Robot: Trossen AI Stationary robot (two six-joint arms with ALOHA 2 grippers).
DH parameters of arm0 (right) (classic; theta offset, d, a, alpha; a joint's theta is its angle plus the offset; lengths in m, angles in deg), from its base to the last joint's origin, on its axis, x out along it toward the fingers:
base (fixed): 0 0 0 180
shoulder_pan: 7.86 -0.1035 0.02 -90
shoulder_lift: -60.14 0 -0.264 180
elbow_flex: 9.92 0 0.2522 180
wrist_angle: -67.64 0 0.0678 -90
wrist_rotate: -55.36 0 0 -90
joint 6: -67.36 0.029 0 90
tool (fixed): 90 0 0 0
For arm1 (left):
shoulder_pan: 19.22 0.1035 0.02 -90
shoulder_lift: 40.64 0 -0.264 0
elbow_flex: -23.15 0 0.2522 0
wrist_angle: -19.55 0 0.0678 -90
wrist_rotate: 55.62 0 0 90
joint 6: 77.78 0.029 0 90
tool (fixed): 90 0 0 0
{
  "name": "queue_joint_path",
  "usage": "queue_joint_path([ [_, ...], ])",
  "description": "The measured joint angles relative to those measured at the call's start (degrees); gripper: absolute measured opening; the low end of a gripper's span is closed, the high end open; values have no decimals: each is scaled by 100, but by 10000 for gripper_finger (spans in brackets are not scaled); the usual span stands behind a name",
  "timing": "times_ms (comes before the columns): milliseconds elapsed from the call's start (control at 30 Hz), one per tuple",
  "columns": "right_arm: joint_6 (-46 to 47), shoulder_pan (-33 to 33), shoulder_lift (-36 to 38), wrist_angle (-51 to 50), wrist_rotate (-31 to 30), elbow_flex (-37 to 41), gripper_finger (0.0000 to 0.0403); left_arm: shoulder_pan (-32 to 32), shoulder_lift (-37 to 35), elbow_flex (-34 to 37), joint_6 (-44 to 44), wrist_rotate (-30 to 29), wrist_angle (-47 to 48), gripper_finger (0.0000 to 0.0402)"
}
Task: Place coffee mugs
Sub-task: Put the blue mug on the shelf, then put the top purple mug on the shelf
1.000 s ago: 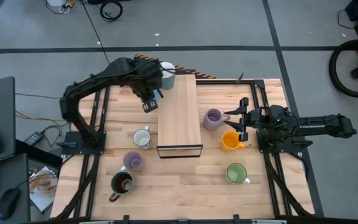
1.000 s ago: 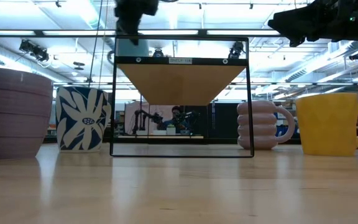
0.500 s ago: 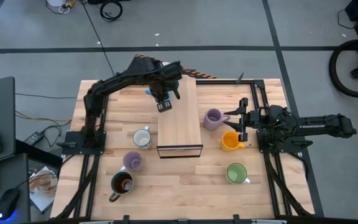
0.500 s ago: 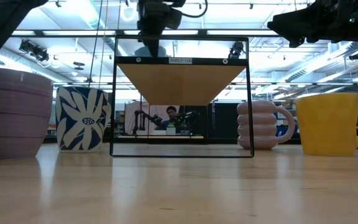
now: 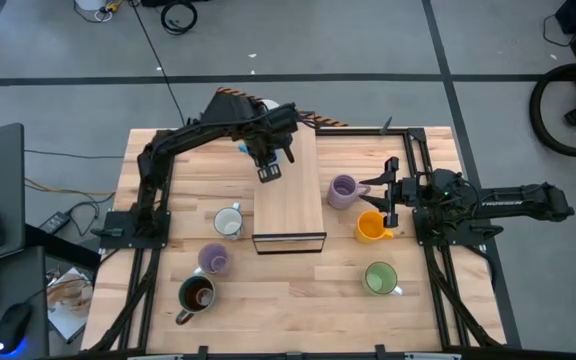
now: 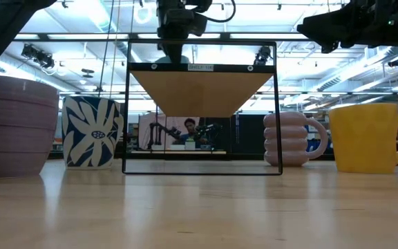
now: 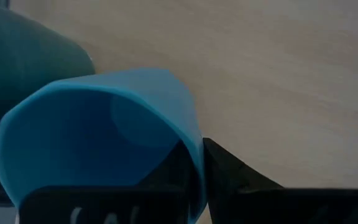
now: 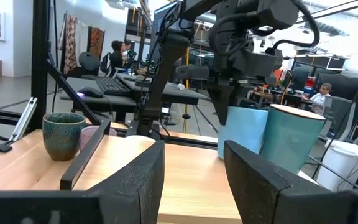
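Observation:
My left gripper [image 5: 268,168] is over the far half of the wooden shelf's top [image 5: 290,190], shut on a light blue mug [image 7: 98,118], which the right wrist view also shows [image 8: 243,132]. A teal mug [image 8: 293,140] stands right beside the blue one at the shelf's far end. My right gripper [image 5: 385,195] waits open at the right, next to a lilac mug [image 5: 343,190] and an orange mug [image 5: 370,227]. Standing on the table are a white patterned mug [image 5: 228,221], another lilac mug [image 5: 213,259], a dark olive mug [image 5: 196,293] and a green mug [image 5: 380,278]. My left gripper pinches the blue mug's wall at the rim [image 7: 194,146], one finger [image 7: 169,171] inside the mug and the other [image 7: 235,177] outside. The fingers come from above, pointing down. The mug hangs upright; whether its base touches the shelf top, I cannot tell.
The shelf has a black frame [image 6: 201,169] with an open space beneath its wooden top. Black rails [image 5: 153,250] run along both sides of the table. The near half of the shelf top is bare wood. People sit at desks in the room behind.
My left gripper has carried the blue mug toward the table's right, from beside the shelf's far left corner to above the shelf top, most of it in the first half second. The mug has stayed upright in the hold.

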Motion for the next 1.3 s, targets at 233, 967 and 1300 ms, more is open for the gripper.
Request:
queue_joint_path([
  [233,0,0,0,20,0,0,171,-47,-2,86,167,-21,-90,43],
  [967,30,-2,0,-150,0,0,171,-461,-13,-587,641,-862,-154,166],
  [1300,153,-13,0,-455,0,0,171,-563,-678,74,875,-623,-860,167],
])
